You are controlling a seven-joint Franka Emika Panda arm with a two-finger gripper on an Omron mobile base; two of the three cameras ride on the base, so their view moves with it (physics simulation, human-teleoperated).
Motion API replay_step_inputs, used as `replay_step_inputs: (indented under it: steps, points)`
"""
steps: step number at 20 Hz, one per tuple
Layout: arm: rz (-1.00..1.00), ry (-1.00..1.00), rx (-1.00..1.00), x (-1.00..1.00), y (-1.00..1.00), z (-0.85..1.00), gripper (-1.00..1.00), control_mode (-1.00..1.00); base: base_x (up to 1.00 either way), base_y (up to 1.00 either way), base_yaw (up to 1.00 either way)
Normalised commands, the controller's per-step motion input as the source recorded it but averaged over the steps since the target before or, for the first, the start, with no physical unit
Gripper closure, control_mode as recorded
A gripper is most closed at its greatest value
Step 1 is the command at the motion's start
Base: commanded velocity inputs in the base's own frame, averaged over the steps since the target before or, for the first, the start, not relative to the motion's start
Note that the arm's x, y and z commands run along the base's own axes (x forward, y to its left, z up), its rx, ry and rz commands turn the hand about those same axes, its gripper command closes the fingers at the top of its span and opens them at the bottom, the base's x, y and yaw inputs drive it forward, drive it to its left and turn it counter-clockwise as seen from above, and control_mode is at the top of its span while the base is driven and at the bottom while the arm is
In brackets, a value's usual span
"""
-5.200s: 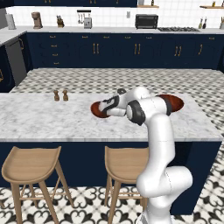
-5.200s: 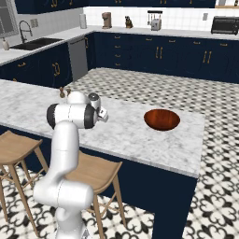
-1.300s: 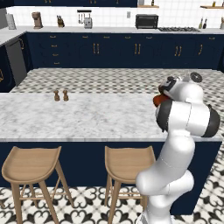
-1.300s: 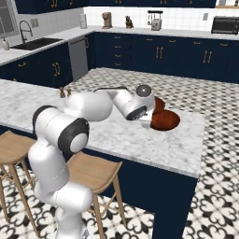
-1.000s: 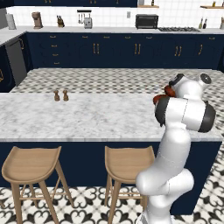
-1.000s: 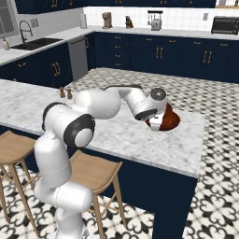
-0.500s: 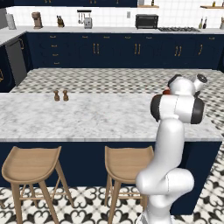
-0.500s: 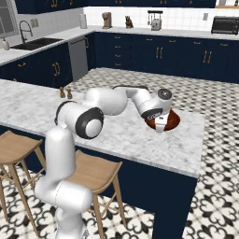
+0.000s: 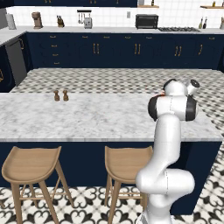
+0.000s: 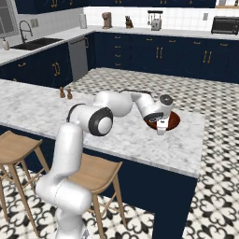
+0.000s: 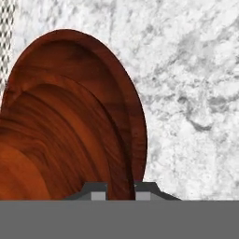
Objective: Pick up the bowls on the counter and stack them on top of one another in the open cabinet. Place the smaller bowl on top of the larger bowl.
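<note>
My gripper (image 11: pixel 120 190) is shut on the wall of the smaller bowl (image 11: pixel 60 140), one fingertip on each side of it. That bowl sits down inside the larger bowl (image 10: pixel 174 120), whose glossy reddish-brown rim (image 11: pixel 135 107) curves around it. Both rest on the marble counter (image 10: pixel 177 149) near its far right end, and the gripper (image 10: pixel 161 129) points down at the larger bowl's near-left rim. In the left base view the arm's elbow hides the hand, and a thin reddish bowl edge (image 9: pixel 162 93) peeks out beside it. The open cabinet is out of view.
Two small brown shakers (image 9: pixel 61 95) (image 10: pixel 65 93) stand far to the left on the counter (image 9: pixel 87 118). Wooden stools (image 9: pixel 30 162) sit under its front edge. The counter's right edge (image 10: pixel 198 140) lies close to the bowls, with patterned floor beyond.
The hand has dropped lower over the larger bowl and the held bowl has settled into it; the elbow has swung a little. The larger bowl and shakers stayed put.
</note>
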Motion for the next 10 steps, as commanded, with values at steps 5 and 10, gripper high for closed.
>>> replay_step_inputs:
  steps: [5,10]
  points:
    - [0.02,0.12,0.0,0.27,0.0,-0.29,1.0,-1.0,0.0,0.0,0.0]
    - [0.01,0.05,0.0,0.27,0.0,-0.08,1.0,-1.0,0.0,0.0,0.0]
